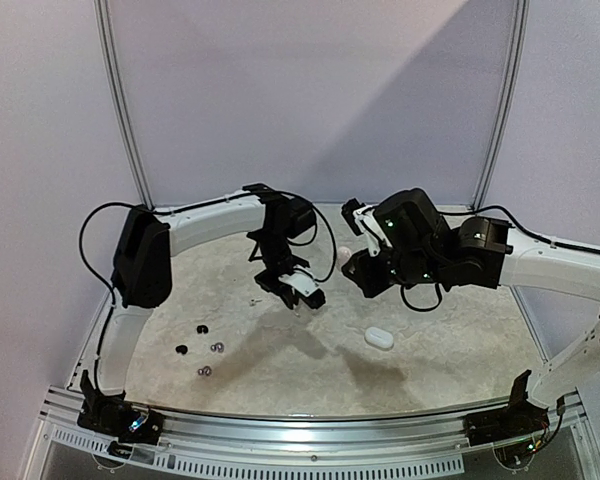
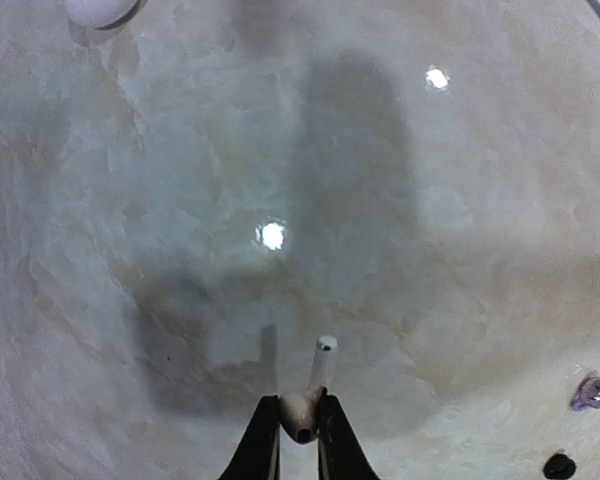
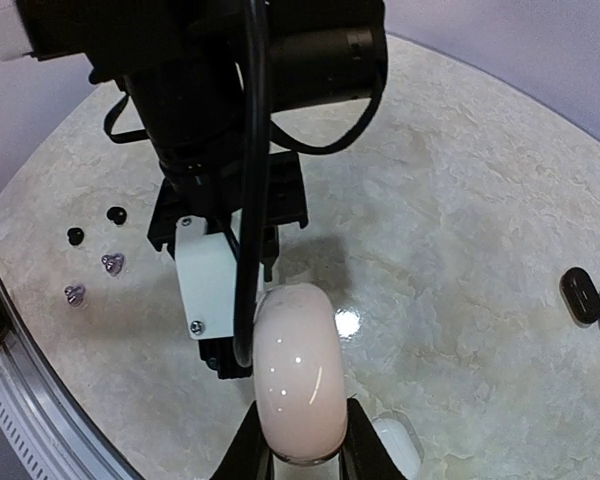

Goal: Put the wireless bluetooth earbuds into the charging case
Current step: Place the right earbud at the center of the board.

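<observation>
While both arms reach over the tabletop (image 1: 460, 350), the top view shows the left fingers (image 1: 296, 291) and right fingers (image 1: 364, 272) facing each other above its middle. A white case (image 1: 379, 338) lies on the surface below the right arm. Four loose buds (image 1: 202, 329), black and lavender, lie scattered at the left.

From the left wrist, the fingers are narrow, pinching a white earbud (image 2: 302, 408) by its head, with the stem pointing away.

From the right wrist, the fingers clasp a pale case (image 3: 298, 375) by its sides, just beside the left arm (image 3: 215, 120).
</observation>
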You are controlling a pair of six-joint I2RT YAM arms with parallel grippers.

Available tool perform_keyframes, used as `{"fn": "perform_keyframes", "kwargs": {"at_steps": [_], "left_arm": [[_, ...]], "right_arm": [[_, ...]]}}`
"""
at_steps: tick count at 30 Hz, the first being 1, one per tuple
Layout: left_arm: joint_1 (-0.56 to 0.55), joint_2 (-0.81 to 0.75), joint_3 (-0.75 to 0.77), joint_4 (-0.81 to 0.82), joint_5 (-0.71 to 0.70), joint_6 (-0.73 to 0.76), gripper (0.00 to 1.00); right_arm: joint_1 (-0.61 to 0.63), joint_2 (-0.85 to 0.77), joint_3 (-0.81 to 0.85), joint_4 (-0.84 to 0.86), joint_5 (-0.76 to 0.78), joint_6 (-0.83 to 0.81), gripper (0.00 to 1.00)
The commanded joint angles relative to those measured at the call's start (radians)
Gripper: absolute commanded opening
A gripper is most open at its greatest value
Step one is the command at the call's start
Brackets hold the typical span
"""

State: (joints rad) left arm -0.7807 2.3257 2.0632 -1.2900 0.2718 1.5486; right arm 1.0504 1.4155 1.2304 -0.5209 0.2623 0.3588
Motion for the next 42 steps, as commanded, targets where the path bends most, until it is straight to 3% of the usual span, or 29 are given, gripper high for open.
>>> {"fn": "perform_keyframes", "kwargs": {"at_steps": [1,4,7,12,13,17,18,23,28,33,38,42], "left_arm": [[-0.026,0.162,0.21,-0.211,-0.012,0.051,0.0],[-0.035,0.245,0.297,-0.211,-0.071,0.09,0.0],[-0.045,0.289,0.29,-0.19,-0.155,0.144,0.0],[-0.051,0.296,0.284,-0.197,-0.169,0.169,0.0],[-0.052,0.293,0.28,-0.194,-0.169,0.174,0.04],[-0.052,0.286,0.278,-0.192,-0.169,0.169,0.53],[-0.052,0.279,0.276,-0.19,-0.169,0.166,0.6],[-0.041,0.178,0.219,-0.111,-0.155,0.122,0.72],[-0.023,-0.024,0.09,-0.096,-0.19,0.069,0.73],[0.035,-0.338,-0.118,-0.126,-0.201,0.011,0.74],[0.142,-0.723,-0.295,-0.168,-0.241,-0.188,0.74],[0.296,-1.017,-0.385,-0.167,-0.106,-0.436,0.79]], "right_arm": [[-0.023,-0.034,-0.024,-0.041,0.023,-0.008,0.0],[-0.031,-0.041,-0.026,-0.052,0.023,-0.015,0.0],[-0.039,-0.045,-0.026,-0.061,0.025,-0.024,0.0],[-0.043,-0.049,-0.034,-0.058,0.017,-0.028,0.0],[-0.044,-0.046,-0.033,-0.054,0.012,-0.03,0.0],[-0.047,-0.031,-0.02,-0.053,-0.001,-0.038,0.0],[-0.046,-0.028,-0.019,-0.054,-0.003,-0.038,0.0],[-0.047,-0.037,-0.014,-0.047,0.003,-0.039,0.0],[-0.052,-0.052,0.024,-0.049,0.02,-0.053,0.0],[-0.054,-0.055,0.08,-0.022,0.002,-0.087,0.0],[-0.054,0.007,0.179,0.007,-0.08,-0.156,0.0],[-0.049,0.108,0.284,0.048,-0.186,-0.217,0.0]]}}
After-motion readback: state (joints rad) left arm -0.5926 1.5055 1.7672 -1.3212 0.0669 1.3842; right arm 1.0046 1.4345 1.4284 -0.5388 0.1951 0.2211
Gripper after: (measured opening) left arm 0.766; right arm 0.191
